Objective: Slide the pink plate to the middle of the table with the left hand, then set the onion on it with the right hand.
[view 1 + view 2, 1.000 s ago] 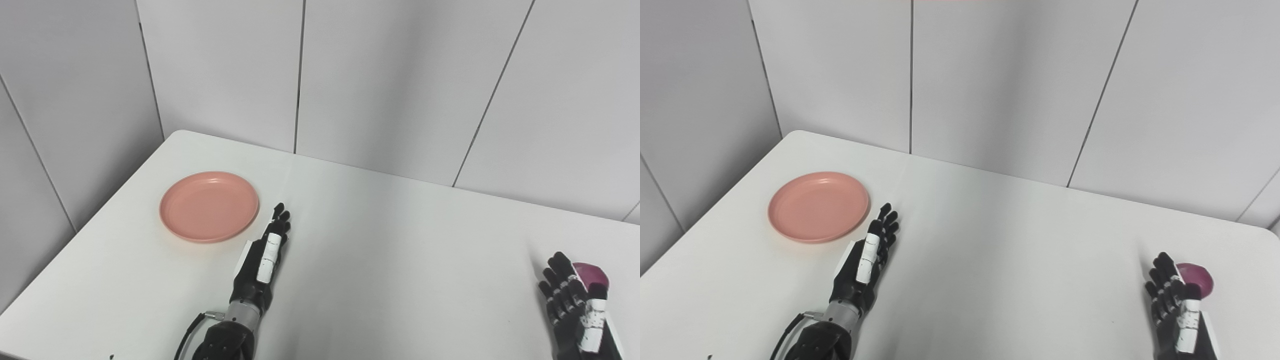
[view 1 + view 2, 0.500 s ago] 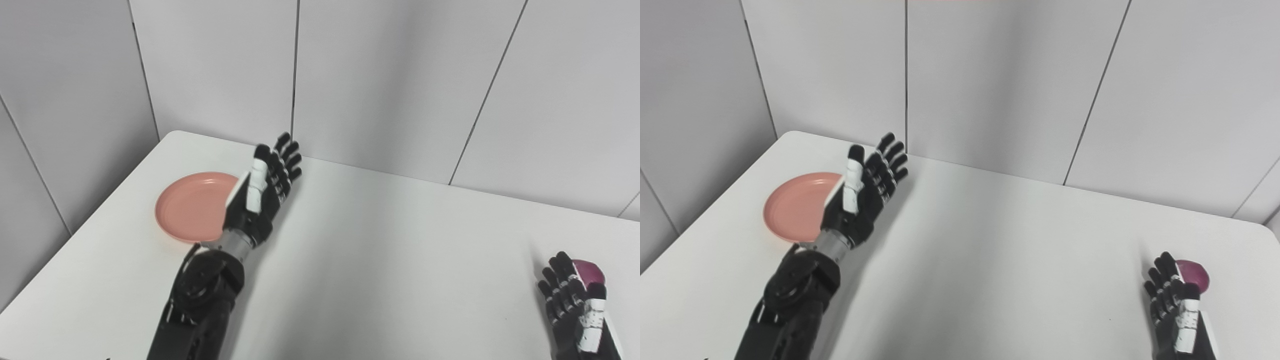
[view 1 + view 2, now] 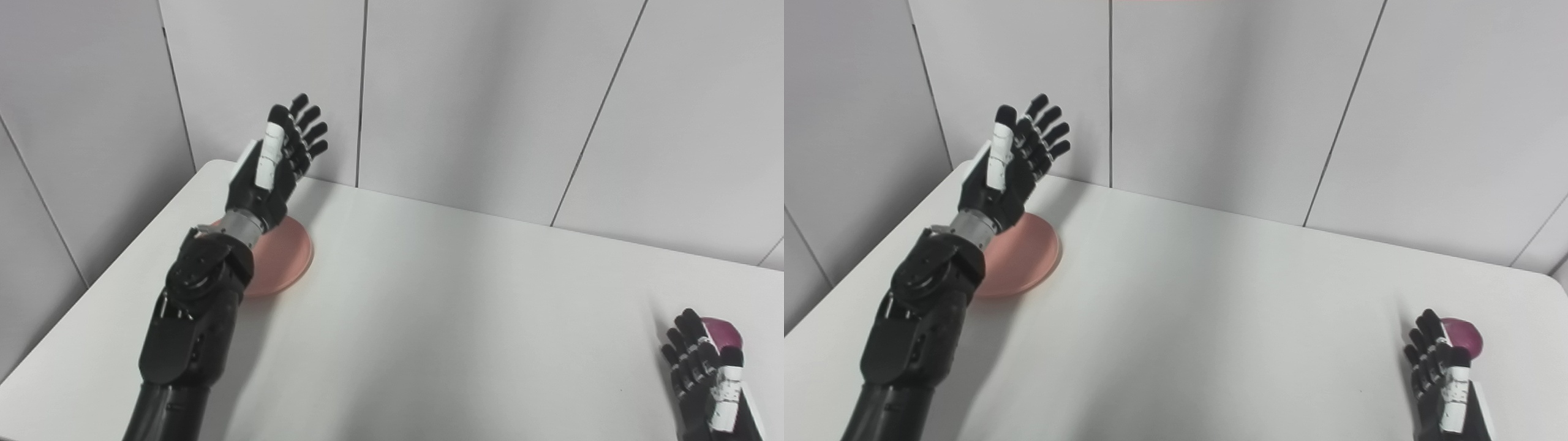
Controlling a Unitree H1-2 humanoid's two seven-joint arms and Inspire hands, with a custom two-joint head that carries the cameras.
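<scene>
Since one second ago the black left hand (image 3: 272,165) has risen from the white desk (image 3: 441,294), where it lay flat just beside the plate, and it is now raised high with its fingers (image 3: 309,128) spread apart and holding nothing. It hangs above the far edge of the round, shallow pink plastic plate (image 3: 288,257). The plate has not moved; it lies at the left side of the desk, and the forearm hides about half of it.

From the left fingers the plate lies below and a little toward the robot, so I judge the hand must come down and land its fingers on the far or left part of the rim, then pull toward the right, to the middle of the desk. The plate is round, so it has no long axis to respect.

The black right hand (image 3: 704,367) waits at the right edge of the desk, fingers loosely apart and empty. The dark purple onion (image 3: 723,334) lies just behind and to the right of these fingers; whether they touch, I cannot tell. This hand is much nearer to the onion.
</scene>
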